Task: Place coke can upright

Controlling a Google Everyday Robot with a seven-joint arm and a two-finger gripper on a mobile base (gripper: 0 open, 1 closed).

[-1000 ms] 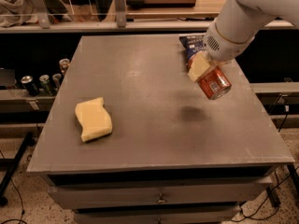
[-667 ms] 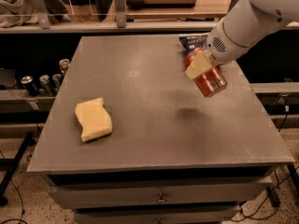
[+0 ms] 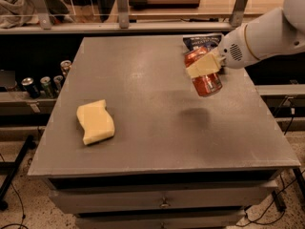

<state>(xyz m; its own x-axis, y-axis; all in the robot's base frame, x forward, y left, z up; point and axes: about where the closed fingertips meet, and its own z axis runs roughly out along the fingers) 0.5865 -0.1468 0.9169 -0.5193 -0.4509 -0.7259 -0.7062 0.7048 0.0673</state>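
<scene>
The coke can is red with white lettering and a silver end. It hangs in the air over the right half of the grey table, tilted but near upright, with its shadow on the table below it. My gripper comes in from the right on the white arm and is shut on the can's upper half. One cream-coloured finger crosses the can's front.
A yellow sponge lies on the table's left front. A dark blue chip bag lies at the back right, just behind the can. Several small cans stand on a low shelf left of the table.
The arm has drawn back to the right and the can has turned closer to upright. It stays held above the table's right side.
</scene>
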